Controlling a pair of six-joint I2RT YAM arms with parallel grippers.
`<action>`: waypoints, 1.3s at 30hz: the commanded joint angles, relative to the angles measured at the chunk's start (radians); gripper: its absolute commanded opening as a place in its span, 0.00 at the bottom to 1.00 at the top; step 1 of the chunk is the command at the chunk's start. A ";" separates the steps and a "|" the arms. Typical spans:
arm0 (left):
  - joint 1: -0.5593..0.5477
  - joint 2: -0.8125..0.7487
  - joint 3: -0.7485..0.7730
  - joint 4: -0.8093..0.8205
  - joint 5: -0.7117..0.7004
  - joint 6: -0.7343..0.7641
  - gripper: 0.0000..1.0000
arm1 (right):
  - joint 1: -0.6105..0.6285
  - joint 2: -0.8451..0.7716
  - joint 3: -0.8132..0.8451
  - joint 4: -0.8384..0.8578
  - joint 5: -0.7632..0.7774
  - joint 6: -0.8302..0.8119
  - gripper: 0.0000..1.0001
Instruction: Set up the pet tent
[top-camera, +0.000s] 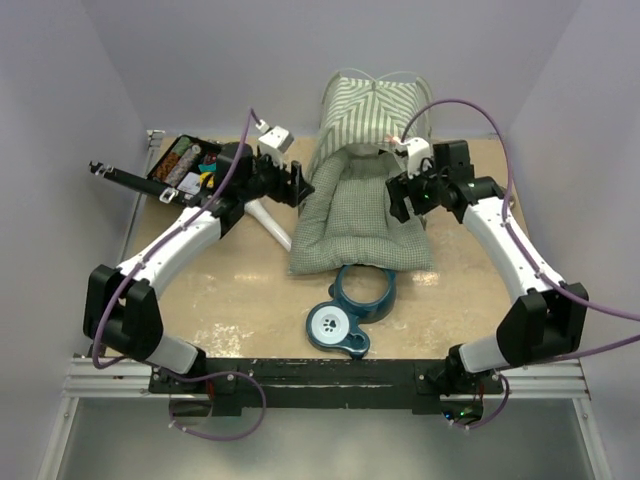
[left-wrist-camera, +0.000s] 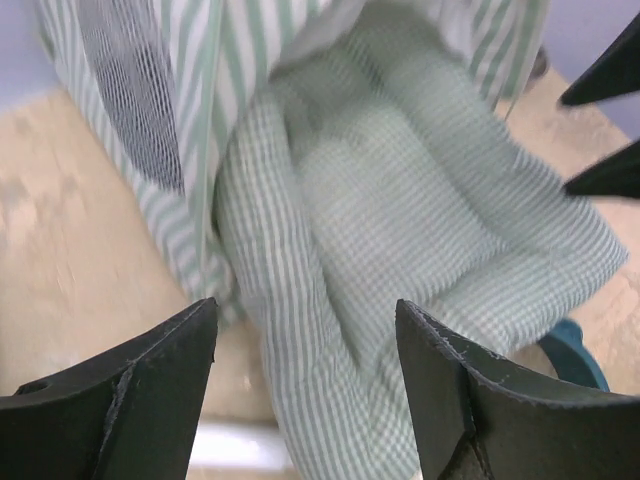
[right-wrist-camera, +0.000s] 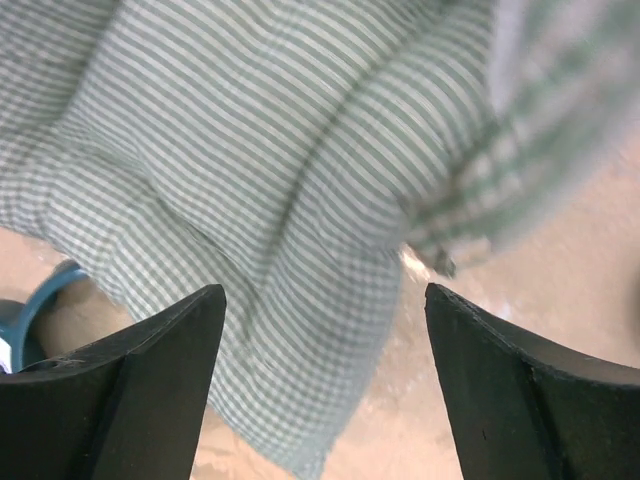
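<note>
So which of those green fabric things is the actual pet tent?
Look to the far middle of the tan table. The green-and-white striped fabric pet tent is the raised shape there, with thin white poles looping out of it. Narrow stripes set it apart from the flat green checked cushion that spills from its mouth toward the teal bowl stand.

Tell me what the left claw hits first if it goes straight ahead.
Probably the green checked cushion: its near edge lies straight ahead of the open left claw. Depth is unclear.
</note>
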 joint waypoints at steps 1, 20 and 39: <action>0.003 -0.075 -0.162 -0.107 0.013 -0.063 0.78 | -0.091 -0.062 0.000 -0.121 -0.014 -0.038 0.85; -0.030 0.045 -0.402 0.191 0.039 -0.228 0.81 | -0.100 0.052 -0.147 -0.106 -0.124 -0.242 0.73; -0.131 0.270 0.233 0.076 0.034 -0.246 0.00 | 0.050 0.073 0.137 0.171 0.058 0.019 0.00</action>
